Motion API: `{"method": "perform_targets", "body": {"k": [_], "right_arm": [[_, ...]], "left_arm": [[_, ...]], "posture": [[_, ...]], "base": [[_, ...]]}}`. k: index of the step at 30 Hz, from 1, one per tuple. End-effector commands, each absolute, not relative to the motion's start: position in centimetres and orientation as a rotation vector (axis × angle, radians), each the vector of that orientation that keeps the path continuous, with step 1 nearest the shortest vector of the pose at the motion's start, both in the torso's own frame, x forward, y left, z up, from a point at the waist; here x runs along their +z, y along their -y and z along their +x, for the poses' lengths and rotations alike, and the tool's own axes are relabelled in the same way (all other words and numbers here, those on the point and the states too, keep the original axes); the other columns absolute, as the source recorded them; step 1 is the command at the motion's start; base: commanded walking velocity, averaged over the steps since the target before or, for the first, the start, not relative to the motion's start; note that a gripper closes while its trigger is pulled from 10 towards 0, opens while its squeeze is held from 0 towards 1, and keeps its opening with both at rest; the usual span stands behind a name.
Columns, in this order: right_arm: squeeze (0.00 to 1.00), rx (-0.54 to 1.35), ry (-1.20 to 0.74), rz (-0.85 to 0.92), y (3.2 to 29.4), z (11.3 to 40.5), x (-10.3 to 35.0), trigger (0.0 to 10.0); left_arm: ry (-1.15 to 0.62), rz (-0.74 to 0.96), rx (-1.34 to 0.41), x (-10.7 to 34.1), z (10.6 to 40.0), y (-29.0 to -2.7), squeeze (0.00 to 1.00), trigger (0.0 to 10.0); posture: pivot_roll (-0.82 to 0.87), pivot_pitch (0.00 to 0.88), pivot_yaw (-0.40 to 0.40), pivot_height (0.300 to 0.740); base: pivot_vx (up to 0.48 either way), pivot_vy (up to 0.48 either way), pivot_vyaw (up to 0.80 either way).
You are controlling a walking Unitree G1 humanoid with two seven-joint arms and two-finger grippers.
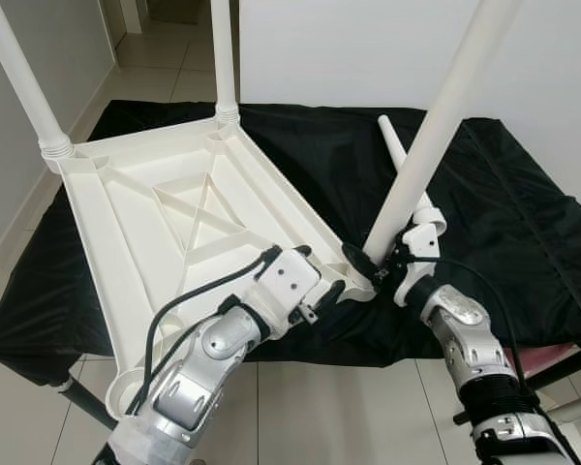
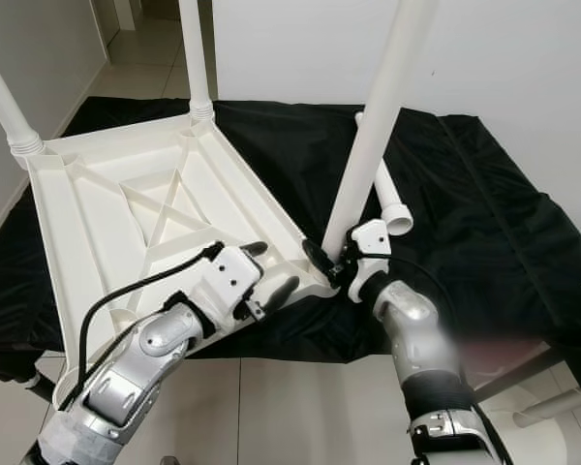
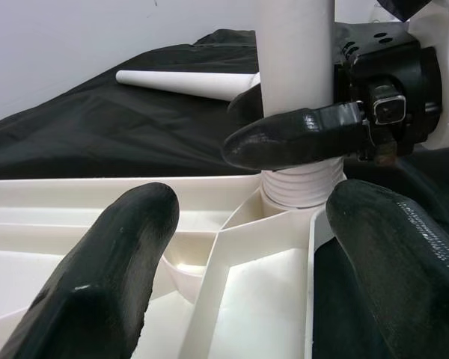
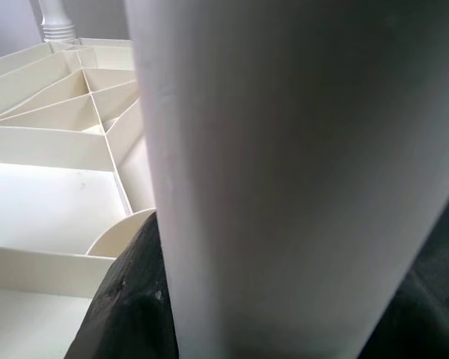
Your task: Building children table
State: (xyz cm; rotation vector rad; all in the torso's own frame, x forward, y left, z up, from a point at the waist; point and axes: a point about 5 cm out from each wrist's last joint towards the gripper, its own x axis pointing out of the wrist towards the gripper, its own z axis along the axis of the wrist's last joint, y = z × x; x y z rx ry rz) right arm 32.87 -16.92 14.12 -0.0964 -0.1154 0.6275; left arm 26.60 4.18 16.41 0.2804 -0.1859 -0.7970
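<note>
The white tabletop (image 1: pixel 174 218) lies upside down on the black cloth (image 1: pixel 504 203), two legs already standing in its far corners, and the right gripper (image 1: pixel 373 271) pinches a third leg (image 1: pixel 436 126) low down, its threaded end sitting at the near corner socket (image 3: pixel 299 191). That leg leans noticeably away from upright, and this is where I'd worry: if it is turned or pushed at that tilt, the threads could bite crooked and jam, or the end could pop out of the socket altogether. The left gripper (image 1: pixel 320 289) hovers over the tabletop's near edge with its fingers (image 3: pixel 112 269) spread, gripping nothing (so nothing pins the top down), and a sideways shove from the leg could slide the whole top across the slippery-looking cloth. A fourth leg (image 1: pixel 402 160) lies loose on the cloth just behind the right gripper, and a swinging wrist might knock it rolling.
</note>
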Motion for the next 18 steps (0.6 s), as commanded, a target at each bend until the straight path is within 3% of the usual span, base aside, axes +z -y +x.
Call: {"method": "perform_targets", "body": {"k": [1,2,3,4,5,18], "right_arm": [[0.00,0.650,0.085,-0.104,17.0,32.7,13.5,0.0],[0.00,0.647,0.076,-0.070,17.1,32.7,13.3,0.0],[0.00,0.637,0.074,-0.057,17.2,32.7,13.2,0.9],[0.00,0.627,0.074,-0.040,17.2,32.6,13.1,4.4],[0.00,0.614,0.074,-0.027,17.1,32.6,13.1,10.0],[0.00,0.410,0.036,-0.024,15.7,32.1,12.3,10.0]], "left_arm": [[0.172,0.296,-0.856,16.2,26.4,-3.8,0.00,10.0],[0.171,0.298,-0.855,16.2,26.4,-3.8,0.00,10.0],[0.171,0.299,-0.854,16.2,26.4,-3.8,0.00,10.0],[0.170,0.299,-0.855,16.2,26.3,-3.8,0.00,10.0],[0.170,0.299,-0.856,16.1,26.3,-3.8,0.00,10.0],[0.167,0.303,-0.859,16.1,26.4,-3.8,0.00,10.0]], "posture": [[0.03,0.048,-0.050,0.740],[0.02,0.049,-0.051,0.740],[0.02,0.049,-0.051,0.740],[0.02,0.049,-0.052,0.740],[0.02,0.051,-0.050,0.740],[0.02,0.054,-0.050,0.740]], "base": [[0.000,0.000,0.00],[0.000,0.000,0.00],[0.000,0.000,0.00],[0.000,0.000,0.00],[0.000,0.000,0.00],[0.000,0.000,0.00]]}}
